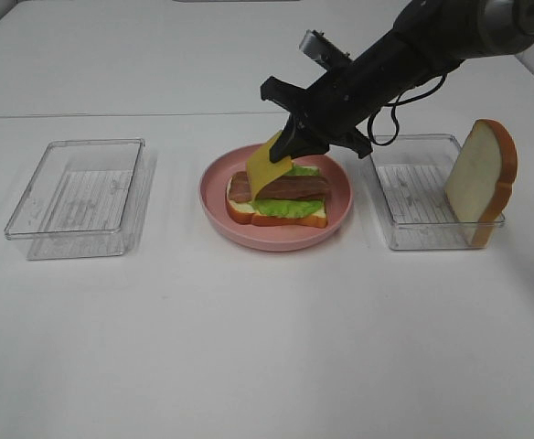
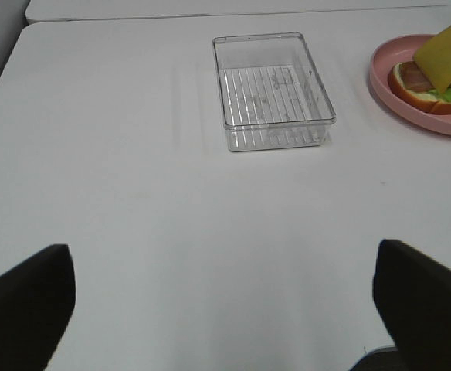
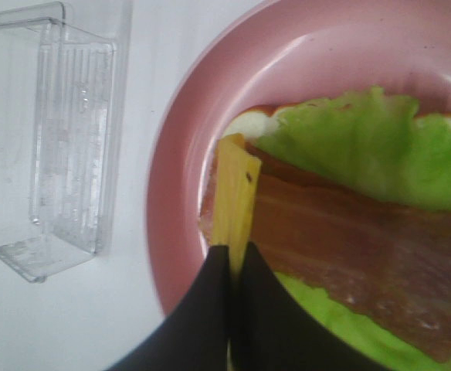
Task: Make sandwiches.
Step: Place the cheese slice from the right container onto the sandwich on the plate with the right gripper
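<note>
The right gripper [image 1: 290,146] has its two black jaws pressed together on the upper edge of a yellow cheese slice [image 1: 269,165]. The slice hangs tilted from that pinch, its lower corner reaching down to the bacon strips [image 1: 281,188] of the half-built sandwich. In the right wrist view the slice [image 3: 235,189] shows edge-on, a thin yellow blade rising out of the closed fingertips [image 3: 210,305], with the bacon [image 3: 349,247] and the ruffled green lettuce [image 3: 364,147] spread just beyond it.

Below the cheese the stack stands so far as bread slice [image 1: 276,217], lettuce [image 1: 285,208] and bacon, lying inside the round pink plate [image 1: 219,203] at the middle of the desk [image 1: 267,347]. The plate's raised rim rings the stack with a narrow band of bare pink on every side.

The second bread slice [image 1: 482,181] stands on edge, leaning at the far-right corner of the right clear plastic tray [image 1: 404,206] — crust outward, well apart from the plate. That tray sits just beside the plate's right rim, and the right arm [image 1: 404,55] passes above its back-left corner.

The left gripper [image 2: 225,309] hangs over the left front of the desk with its jaws wide apart, gripping nothing; only its two dark fingertips [image 2: 25,301] show. Ahead of it lies broad bare desk, then the left clear plastic tray [image 2: 276,127], with a clear gap between that tray [image 1: 29,219] and the plate. The whole front half of the desk is open.
</note>
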Robot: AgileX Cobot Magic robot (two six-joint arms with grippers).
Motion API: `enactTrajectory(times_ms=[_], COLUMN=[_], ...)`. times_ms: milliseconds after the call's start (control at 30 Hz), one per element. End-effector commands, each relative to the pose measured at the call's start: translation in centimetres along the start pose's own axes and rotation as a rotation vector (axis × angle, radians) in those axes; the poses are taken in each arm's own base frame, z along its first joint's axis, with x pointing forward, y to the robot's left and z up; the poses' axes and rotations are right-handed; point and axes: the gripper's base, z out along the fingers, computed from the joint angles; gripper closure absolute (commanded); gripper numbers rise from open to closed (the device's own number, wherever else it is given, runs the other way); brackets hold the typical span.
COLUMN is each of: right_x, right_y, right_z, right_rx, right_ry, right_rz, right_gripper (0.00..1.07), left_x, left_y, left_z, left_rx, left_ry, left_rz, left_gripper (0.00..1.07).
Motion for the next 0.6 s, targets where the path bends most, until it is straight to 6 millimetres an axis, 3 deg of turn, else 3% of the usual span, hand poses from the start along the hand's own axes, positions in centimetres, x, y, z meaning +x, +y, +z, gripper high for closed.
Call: enactTrajectory(times_ms=[33,233,300,333,400,433,467,500,567,600], right_x=[0.04,0.1,0.11,0.11,0.15,0.15,0.17,0.17,0.11,0.11], right_y=[-0.77,-0.91,-0.91,-0.91,-0.9,-0.9,-0.77,-0.77,-0.48,-0.48], right_z=[-0.04,-0.05,-0.05,-0.05,-0.05,-0.05,-0.23,-0.23,-0.86,-0.86], right_rx=[0.056,0.072,0.071,0.071,0.07,0.07,0.07,0.07,0.087,0.087], right_ry=[0.005,0.011,0.012,0.012,0.017,0.017,0.021,0.021,0.02,0.02], right_rz=[-0.03,-0.029,-0.032,-0.032,-0.031,-0.031,-0.037,-0.037,-0.07,-0.07], right_gripper=[1.07,1.07,0.96,0.96,0.62,0.62,0.46,0.46,0.29,0.29], left_x=[0.07,0.07,0.07,0.07,0.07,0.07,0.07,0.07,0.07,0.07], left_y=[0.01,0.01,0.01,0.01,0.01,0.01,0.01,0.01,0.01,0.01], left_z=[-0.21,-0.21,-0.21,-0.21,-0.21,-0.21,-0.21,-0.21,-0.21,-0.21], left_rx=[0.004,0.004,0.004,0.004,0.004,0.004,0.004,0.004,0.004,0.004], left_ry=[-0.021,-0.021,-0.021,-0.021,-0.021,-0.021,-0.021,-0.021,-0.021,-0.021], left_rz=[-0.002,-0.002,-0.002,-0.002,-0.002,-0.002,-0.002,-0.002,-0.002,-0.002], left_gripper=[0.07,0.07,0.07,0.07,0.07,0.07,0.07,0.07,0.07,0.07])
